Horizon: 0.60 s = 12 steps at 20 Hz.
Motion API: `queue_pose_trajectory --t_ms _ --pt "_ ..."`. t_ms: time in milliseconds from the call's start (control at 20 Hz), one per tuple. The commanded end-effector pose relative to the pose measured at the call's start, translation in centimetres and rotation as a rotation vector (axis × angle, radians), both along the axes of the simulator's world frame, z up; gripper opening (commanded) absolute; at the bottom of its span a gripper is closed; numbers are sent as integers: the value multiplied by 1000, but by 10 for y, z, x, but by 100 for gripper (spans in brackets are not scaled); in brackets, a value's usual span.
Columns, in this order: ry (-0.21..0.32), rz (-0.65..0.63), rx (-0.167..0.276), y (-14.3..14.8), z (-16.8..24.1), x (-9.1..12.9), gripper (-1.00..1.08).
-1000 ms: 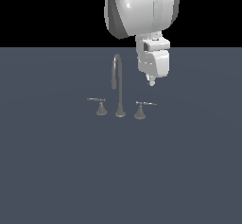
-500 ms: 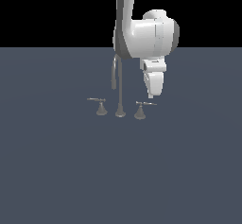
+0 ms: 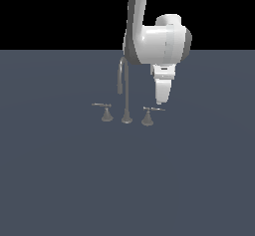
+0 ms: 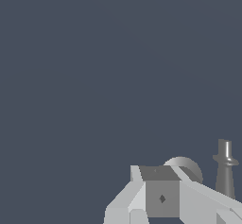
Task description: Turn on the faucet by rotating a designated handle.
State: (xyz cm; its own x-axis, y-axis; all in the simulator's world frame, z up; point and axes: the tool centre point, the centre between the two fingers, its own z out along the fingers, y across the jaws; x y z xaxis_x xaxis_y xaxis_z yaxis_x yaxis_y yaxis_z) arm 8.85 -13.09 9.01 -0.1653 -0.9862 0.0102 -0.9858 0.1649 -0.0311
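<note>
Pincer [image 3: 159, 100] on the white arm hangs pointed downward just above the outer end of the thin lever of the small grey metal handle with the flared cone base [image 3: 148, 117]; no contact is visible, and whether its fingers are spread or closed cannot be told, since the exterior view shows them as one tapered white mass and the wrist view shows only part of the hand. That handle stands on the dark grey-blue desk [image 3: 60, 180], well in from every edge, just beside the dull grey gooseneck faucet [image 3: 125, 93], on the exterior view's right. Its lever runs roughly level, pointing away from the spout. Judgement: the pincer needs a short descent beside the lever, then a sideways push about the cone's upright axis.
</note>
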Motion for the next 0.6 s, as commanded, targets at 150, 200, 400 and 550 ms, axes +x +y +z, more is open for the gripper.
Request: queue_pose_trajectory --t_ms 150,200,400,550 --pt "29 -12 15 4 -25 -6 -100" --pt "29 -12 15 4 -25 -6 -100" --pt "30 -11 15 1 -25 -15 -100" --pt "30 -11 15 -1 -25 -23 -100"
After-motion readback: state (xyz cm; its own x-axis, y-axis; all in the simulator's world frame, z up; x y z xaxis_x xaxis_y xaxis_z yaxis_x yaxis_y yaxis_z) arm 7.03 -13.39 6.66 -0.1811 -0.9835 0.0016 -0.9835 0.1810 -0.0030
